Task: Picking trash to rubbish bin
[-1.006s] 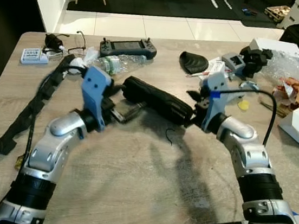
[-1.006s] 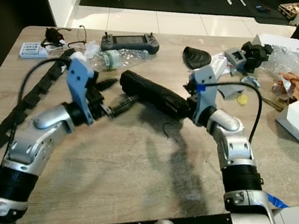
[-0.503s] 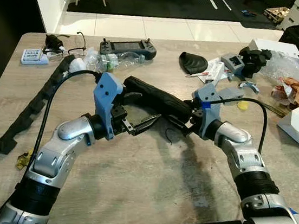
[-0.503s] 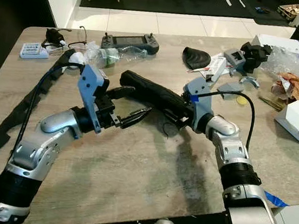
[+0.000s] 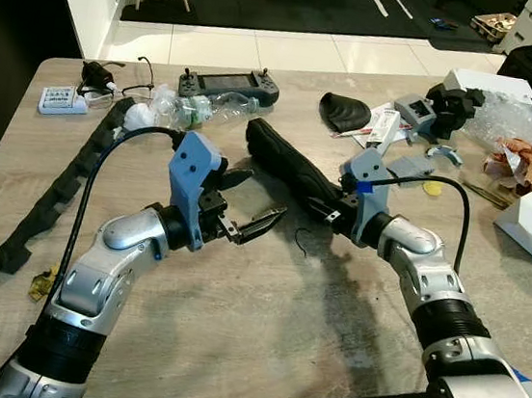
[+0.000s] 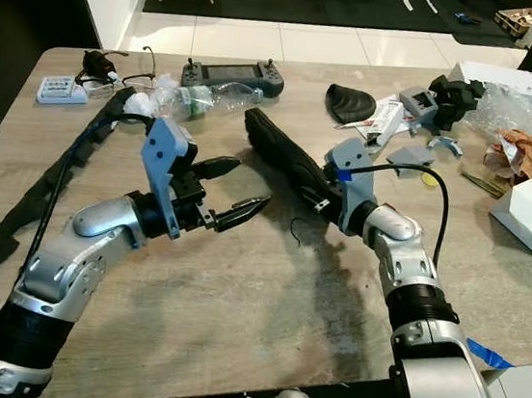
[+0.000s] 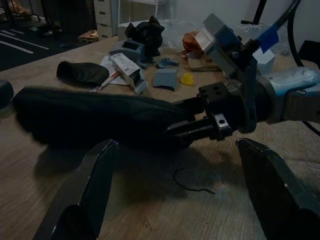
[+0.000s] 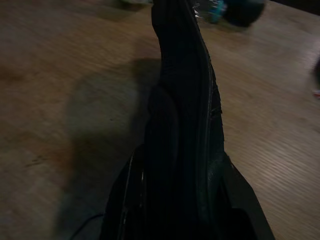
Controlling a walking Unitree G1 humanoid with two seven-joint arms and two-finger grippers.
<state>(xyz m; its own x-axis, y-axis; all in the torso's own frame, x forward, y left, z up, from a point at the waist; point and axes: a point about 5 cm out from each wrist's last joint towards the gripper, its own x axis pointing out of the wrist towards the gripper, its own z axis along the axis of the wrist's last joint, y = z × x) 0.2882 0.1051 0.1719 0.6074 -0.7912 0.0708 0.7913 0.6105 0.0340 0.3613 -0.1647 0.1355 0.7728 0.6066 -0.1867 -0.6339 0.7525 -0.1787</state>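
right gripper (image 5: pixel 328 210) mid-frame clamped on the near end of a long black pouch (image 5: pixel 285 163) angled toward upper left, left gripper (image 5: pixel 251 202) just left of it gaping wide with nothing in it, wooden table (image 5: pixel 232 321) underneath, crushed plastic bottle (image 5: pixel 204 109) further up

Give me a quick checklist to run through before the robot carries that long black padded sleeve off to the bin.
1. Right gripper shut on the long black padded sleeve: ok, it clamps the sleeve's near end.
2. Sleeve clear of the wooden table: cannot tell; its far end may rest on the surface.
3. Left gripper free of the sleeve: ok, open and holding nothing, beside it.
4. Crushed clear plastic bottle away from the sleeve's far end: not ok, it lies close by.
5. Thin black wire scrap clear of the grip: ok, loose on the table below the right gripper.
6. Rubbish bin located: cannot tell.
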